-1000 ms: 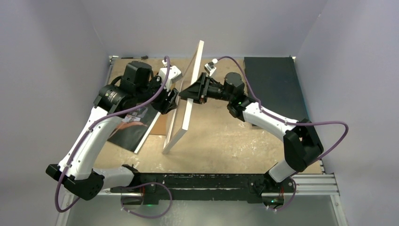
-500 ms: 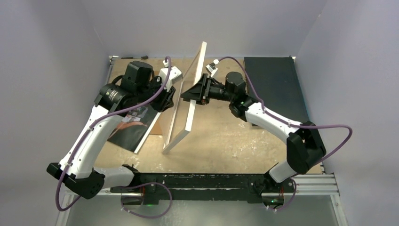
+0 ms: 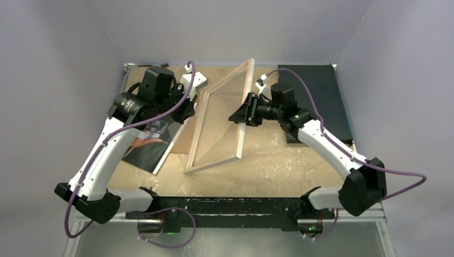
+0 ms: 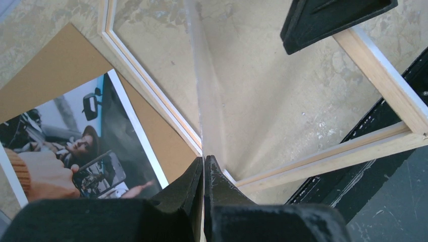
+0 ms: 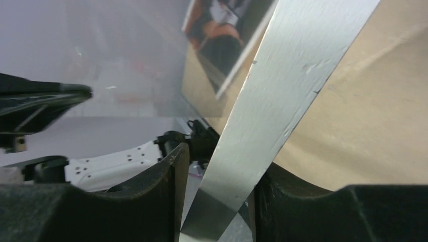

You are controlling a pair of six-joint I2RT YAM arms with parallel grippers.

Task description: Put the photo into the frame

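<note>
Right pincer point(image 3: 242, 114): closing on the frame point(image 3: 214, 163), far rail. Left pincer point(image 4: 203, 169): pinched shut on a clear pane point(image 4: 202, 101). The frame stood near-upright a second ago; now tipped rightward, wood back up, near edge on counter point(image 3: 278, 160). Judged ready for loading; photo point(image 3: 151, 144) flat at left.

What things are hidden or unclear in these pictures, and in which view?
The photo: top view, the left arm covers part; left wrist view, the picture edge cuts it.
Left tool: top view, too dark and small to see its grip.
Backing board: mostly under the photo.
Right wrist view: beside the frame, everything behind the pane is hazy.
</note>
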